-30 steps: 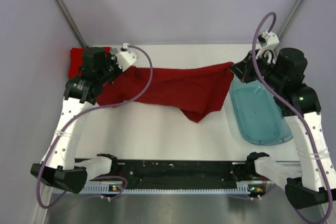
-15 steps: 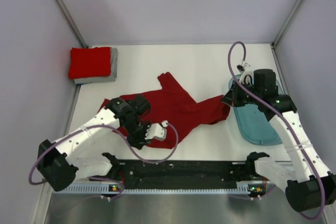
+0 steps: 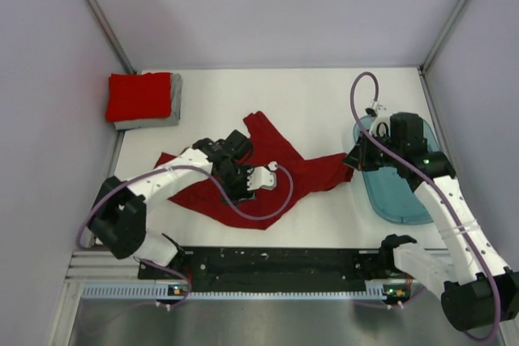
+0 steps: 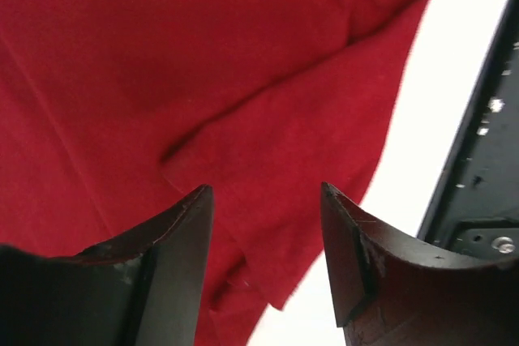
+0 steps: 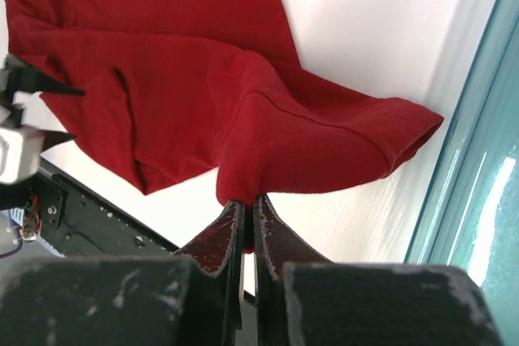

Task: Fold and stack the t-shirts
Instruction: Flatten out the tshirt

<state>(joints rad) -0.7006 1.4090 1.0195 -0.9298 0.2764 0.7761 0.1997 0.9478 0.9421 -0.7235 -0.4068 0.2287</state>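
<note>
Dark red cloth lay spread and rumpled across the middle of the table (image 3: 324, 95) in the top view: the dark red shirt (image 3: 280, 160), unfolded, with one flap pointing to the far side and its near edge close to the rail (image 3: 276, 261). At the far left corner sat a folded stack, the bright red shirt (image 3: 139, 96) on top of the grey shirt (image 3: 175, 109), well apart from the spread one. The left hand (image 3: 243, 188) hung over the left half of the dark red shirt. The right hand (image 3: 353, 160) was at that shirt's right corner, just beside the teal tub (image 3: 405, 200).

The left wrist view showed the dark red shirt (image 4: 203, 62) filling most of the frame, creased in soft diagonal folds, its edge ending on white table (image 4: 454, 38) near the rail (image 4: 486, 160). The left hand (image 4: 263, 192) was released: its two fingers (image 4: 174, 257) stood clearly apart with only cloth visible beyond the gap, and nothing was held between them.

The right wrist view showed the right hand (image 5: 246, 204) clenched, its fingers (image 5: 215, 245) pressed together on a pinched fold of the dark red shirt (image 5: 162, 54). From that pinch the cloth rose in a small peak, then spread away over the table (image 5: 357, 38). A hemmed sleeve end lay to the right, close to the rim of the tub (image 5: 486, 160).
</note>
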